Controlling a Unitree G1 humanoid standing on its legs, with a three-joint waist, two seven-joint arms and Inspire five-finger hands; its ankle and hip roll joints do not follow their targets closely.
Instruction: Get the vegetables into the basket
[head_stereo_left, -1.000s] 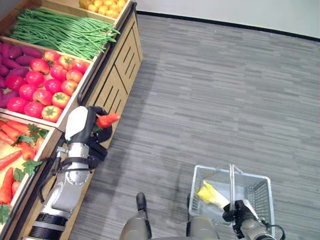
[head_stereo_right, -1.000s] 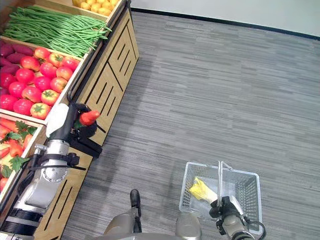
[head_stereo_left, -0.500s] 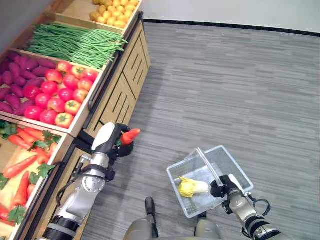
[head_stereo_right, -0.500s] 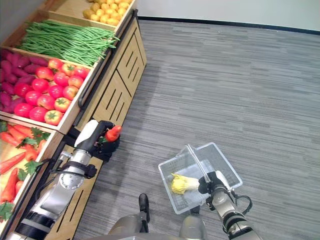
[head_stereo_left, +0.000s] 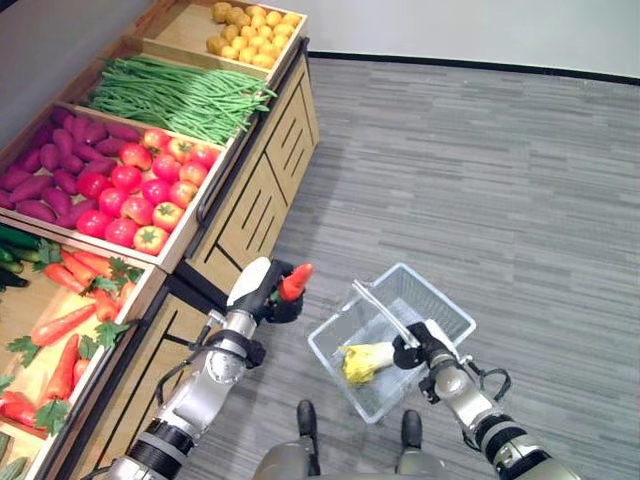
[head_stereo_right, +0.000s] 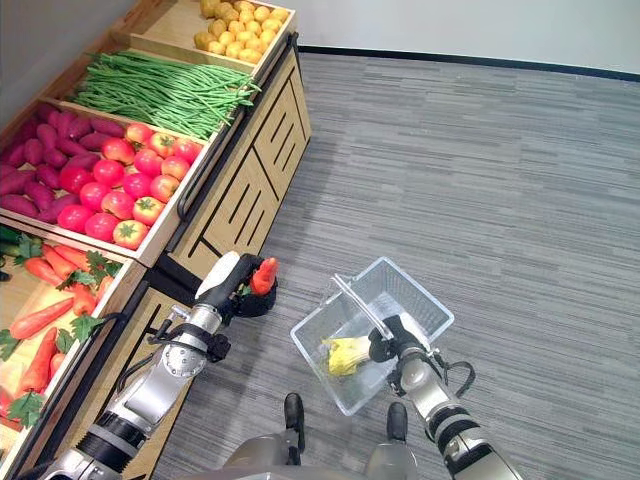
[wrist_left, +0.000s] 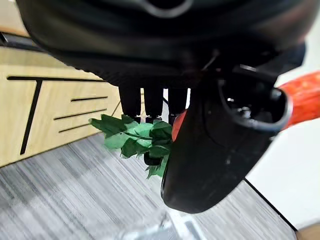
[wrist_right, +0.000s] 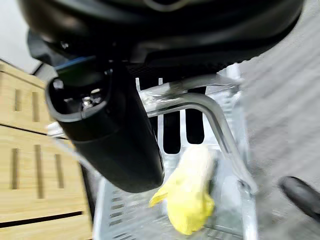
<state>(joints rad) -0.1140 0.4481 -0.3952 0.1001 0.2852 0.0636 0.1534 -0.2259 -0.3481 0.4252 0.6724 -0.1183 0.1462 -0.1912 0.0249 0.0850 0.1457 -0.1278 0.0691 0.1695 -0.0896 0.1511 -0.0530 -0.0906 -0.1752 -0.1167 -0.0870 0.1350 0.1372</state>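
Beside the wooden produce stand (head_stereo_left: 250, 190), the head view shows my left hand (head_stereo_left: 262, 290) clenched on a stiff, light orange carrot with green leaves (head_stereo_left: 294, 282), just short of the clear plastic basket (head_stereo_left: 440, 310). In my left wrist view, my fingers (wrist_left: 150, 102) wrap its firm root, the best hold; in my right wrist view, I grasp the basket's metal handle (wrist_right: 210, 112).

Left arm reaches forward from the lower left, forearm angled up and to the right. Left robot hand (head_stereo_left: 268, 292) has fingers and thumb curled round a carrot (head_stereo_left: 294, 281), red tip pointing up and away, green leaves hanging below the fingers. Right arm comes in from the lower right, bent inward. Right robot hand (head_stereo_left: 428, 345) is clenched round the basket handle (head_stereo_left: 380, 312), thumb wrapped over the bar.
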